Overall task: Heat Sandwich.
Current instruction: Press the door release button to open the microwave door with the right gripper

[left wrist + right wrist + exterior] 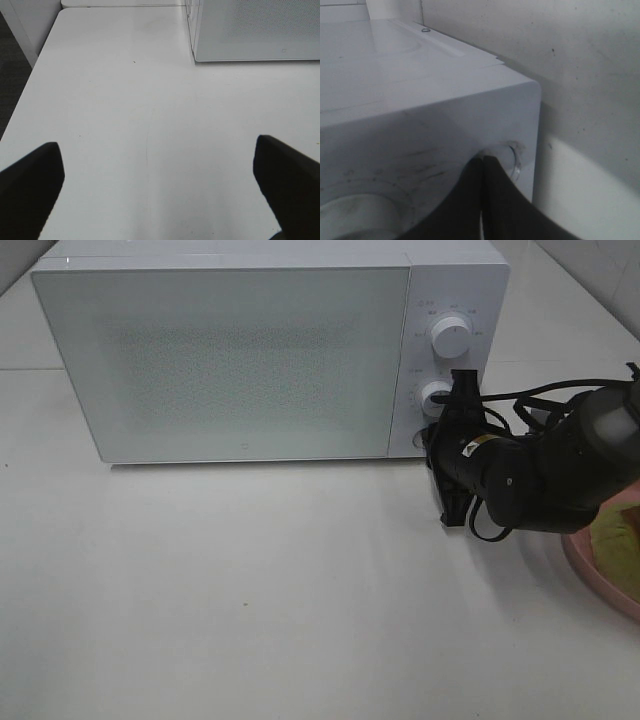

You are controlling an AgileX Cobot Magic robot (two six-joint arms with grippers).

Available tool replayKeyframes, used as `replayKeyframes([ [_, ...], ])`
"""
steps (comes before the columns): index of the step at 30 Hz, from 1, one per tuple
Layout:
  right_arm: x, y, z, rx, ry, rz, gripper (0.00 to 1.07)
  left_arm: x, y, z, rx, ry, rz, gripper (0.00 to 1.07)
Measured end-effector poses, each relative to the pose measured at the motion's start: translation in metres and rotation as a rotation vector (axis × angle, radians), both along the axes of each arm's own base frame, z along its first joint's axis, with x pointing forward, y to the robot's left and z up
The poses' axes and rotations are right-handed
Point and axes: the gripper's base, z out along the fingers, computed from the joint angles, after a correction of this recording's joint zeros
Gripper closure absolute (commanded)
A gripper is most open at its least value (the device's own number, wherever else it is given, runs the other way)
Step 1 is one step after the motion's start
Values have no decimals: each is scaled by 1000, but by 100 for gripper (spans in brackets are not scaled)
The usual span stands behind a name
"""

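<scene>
Your right gripper [482, 165] has its fingers pressed together, nothing between them. In the right wrist view the joined tips sit at the edge of the round button [514, 159], low on the control panel beside the front corner of the microwave [230, 350], and appear to touch it. From the high camera you see the right arm reaching in from the right, with the wrist level with the bottom of the panel, under the lower knob [436, 397]; the upper knob [452, 337] stands free above it. The microwave door is closed, its speckled window facing the camera. The sandwich [614, 540] lies on the pink plate [598, 585] at the far right edge of the high view, on the table [250, 590]. It is on the near side of the right arm, well apart from the microwave door, and neither gripper touches it; only part of it and part of the plate show, since the arm and the frame edge cut both off. Your left gripper [157, 147] is out of sight in the high view. Its own wrist camera shows the two dark fingers [30, 185] spread wide over bare white table, holding nothing. A lower front corner of the microwave shows ahead of the left gripper, well apart from the fingers
</scene>
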Motion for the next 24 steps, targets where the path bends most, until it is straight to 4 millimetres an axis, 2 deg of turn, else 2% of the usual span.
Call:
replayKeyframes([
  [9,11,8,-14,-16,-31,-25,107,0,0,0,0,0,0,9],
  [24,11,10,-14,-10,-31,-37,107,0,0,0,0,0,0,9],
])
